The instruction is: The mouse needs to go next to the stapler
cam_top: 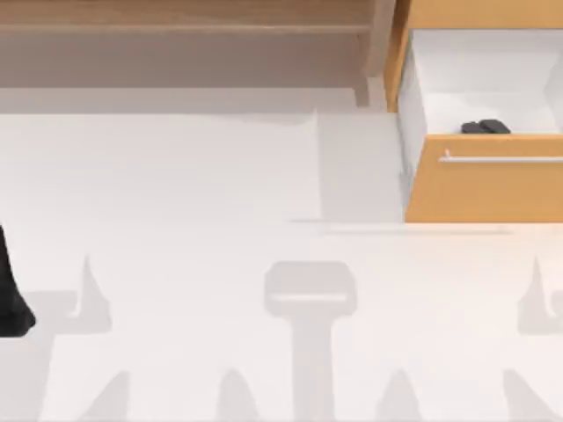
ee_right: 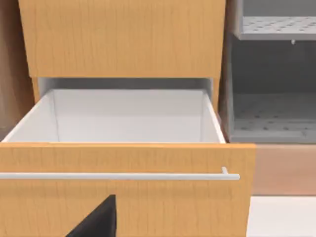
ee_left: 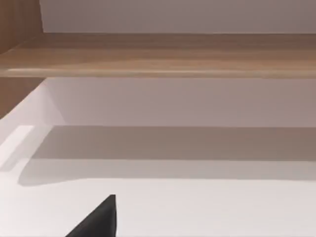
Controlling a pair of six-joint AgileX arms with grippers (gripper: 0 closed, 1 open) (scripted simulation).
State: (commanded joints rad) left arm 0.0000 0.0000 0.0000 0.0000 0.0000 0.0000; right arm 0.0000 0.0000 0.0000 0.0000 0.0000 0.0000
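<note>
White table; open drawer holds mouse.

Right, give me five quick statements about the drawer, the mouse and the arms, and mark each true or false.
1. The drawer is pulled open. True.
2. The mouse sits out on the white table. False: it lies inside the drawer, just behind the front panel.
3. The drawer front carries a horizontal bar handle. True.
4. A gripper is closed around the mouse. False: nothing touches it; the left arm is at the table's left edge.
5. The right wrist view faces the drawer front. True.
</note>
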